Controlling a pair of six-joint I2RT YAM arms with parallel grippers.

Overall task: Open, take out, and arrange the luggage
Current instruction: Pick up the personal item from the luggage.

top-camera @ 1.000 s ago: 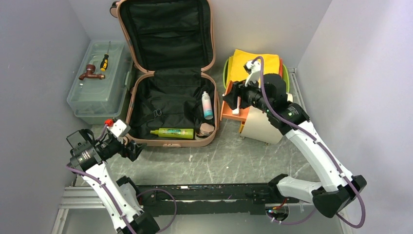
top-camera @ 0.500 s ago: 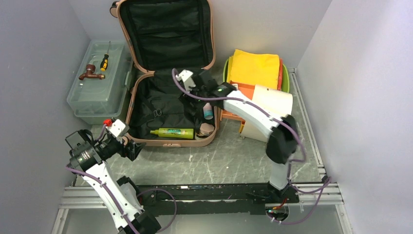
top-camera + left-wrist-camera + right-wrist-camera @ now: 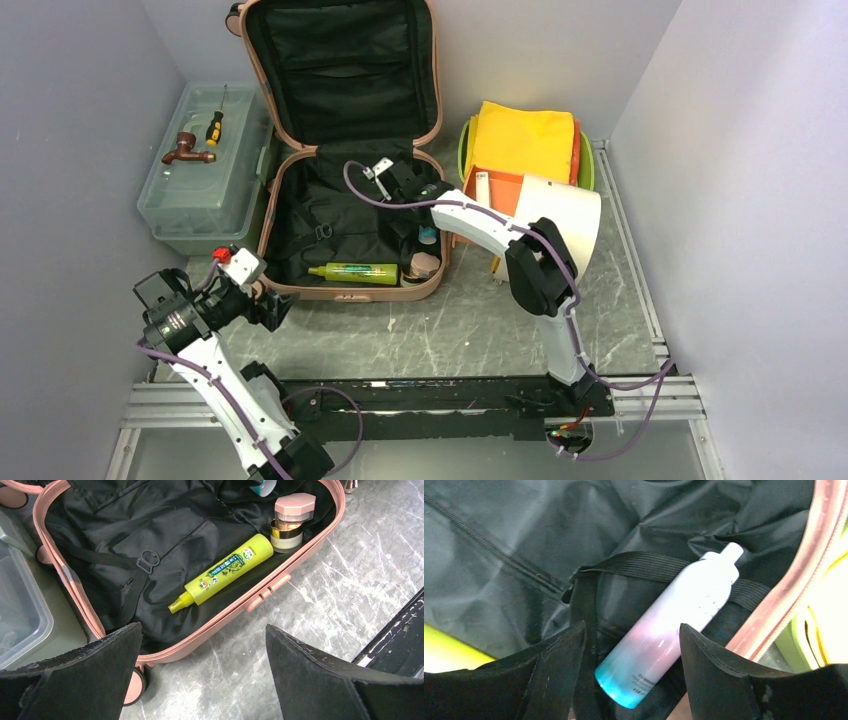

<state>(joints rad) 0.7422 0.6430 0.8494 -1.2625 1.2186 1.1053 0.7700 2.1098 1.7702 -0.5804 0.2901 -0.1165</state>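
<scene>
The salmon-pink luggage [image 3: 290, 160] lies open, lid up against the back wall, black lining showing. Inside lie a lime-yellow spray bottle [image 3: 353, 272], a white-pink-teal bottle [image 3: 674, 625] and a pink-lidded jar [image 3: 425, 265]. My right gripper [image 3: 412, 205] is open inside the case, jaws astride the teal end of the white bottle, apart from it. My left gripper [image 3: 272, 306] is open and empty above the table by the luggage's front left corner [image 3: 120, 645]. The yellow bottle [image 3: 225, 575] and the jar [image 3: 291, 520] show in the left wrist view.
A translucent grey-green toolbox [image 3: 205, 170] with a screwdriver and a brown tap on its lid stands left of the case. A lime green tray [image 3: 585, 165] with yellow and orange cloths and a white cylinder [image 3: 560, 215] stand on the right. Walls close in on both sides.
My right arm has swung left from the tray into the luggage and lowered over the white bottle. The left arm has stayed put.
</scene>
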